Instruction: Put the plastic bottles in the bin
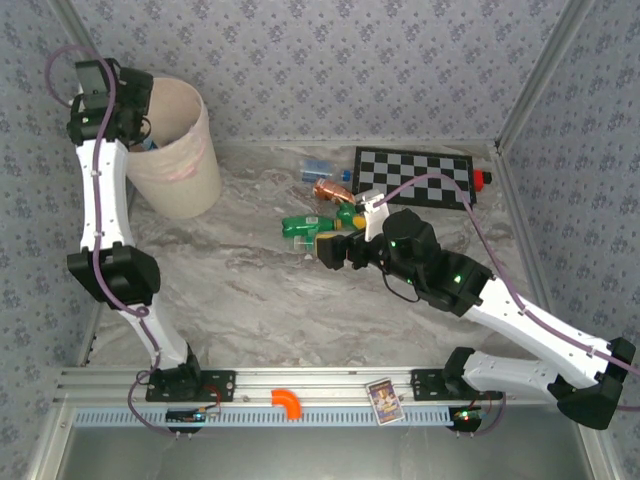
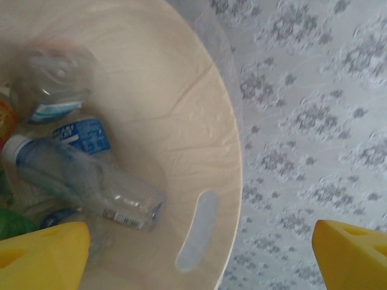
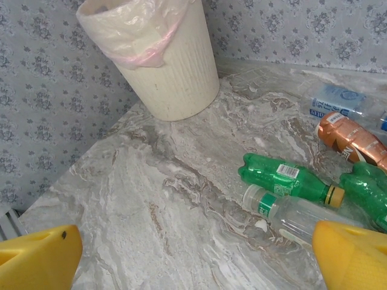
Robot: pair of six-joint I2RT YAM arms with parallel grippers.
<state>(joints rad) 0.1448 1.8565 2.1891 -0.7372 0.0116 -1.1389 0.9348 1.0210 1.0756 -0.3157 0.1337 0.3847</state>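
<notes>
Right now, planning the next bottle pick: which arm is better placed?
Right: right claw hovers open by the green plastic bottle; left claw is over the round beige bin.

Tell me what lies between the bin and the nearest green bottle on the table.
Nothing but bare marbled tabletop: in the right wrist view the stretch from the bin to the green bottle holds no object. The top view agrees.

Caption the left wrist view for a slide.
Open left gripper over the bin, bottles lying inside.
</notes>
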